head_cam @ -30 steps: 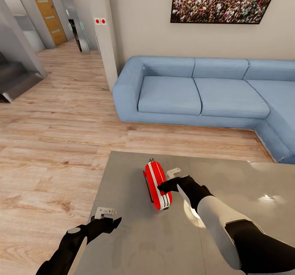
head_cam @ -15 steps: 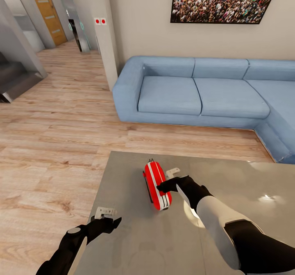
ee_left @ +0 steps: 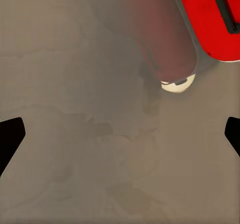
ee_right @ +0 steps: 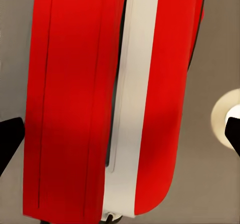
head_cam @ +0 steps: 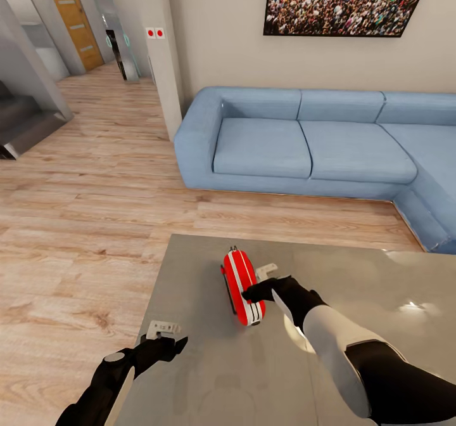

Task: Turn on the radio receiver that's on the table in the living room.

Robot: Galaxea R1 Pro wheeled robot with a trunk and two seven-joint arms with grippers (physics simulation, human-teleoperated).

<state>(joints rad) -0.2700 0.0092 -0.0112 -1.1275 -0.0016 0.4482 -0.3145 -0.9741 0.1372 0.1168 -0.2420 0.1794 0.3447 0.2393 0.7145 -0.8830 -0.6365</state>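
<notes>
The radio receiver [head_cam: 242, 286] stands on edge on the glossy grey table [head_cam: 209, 362], near the table's far edge, its white trim stripe running along the red shell. The right gripper [head_cam: 256, 284] sits over the radio's right side, with its light camera mount showing just beyond the red body. Compared with a second ago, the right hand has shifted slightly toward the radio and a little lower, so that the light camera mount now shows closer to the shell; the radio itself has not moved.

In the right wrist view the red body and white stripe [ee_right: 131, 104] lie between the two dark fingertips [ee_right: 10, 136], which stand wide apart at either side, so the fingers are open and not clamped on anything.

The left gripper [head_cam: 163, 332] hovers over the table's near-left corner, unchanged from before. Its wrist view shows its dark fingertips [ee_left: 10, 134] spread apart over bare tabletop, with the radio's red end [ee_left: 212, 19] and its reflection off to one side.

Beyond the table are the wood plank floor [head_cam: 76, 223], the blue sofa [head_cam: 304, 144] and the framed crowd picture [head_cam: 345, 0].
</notes>
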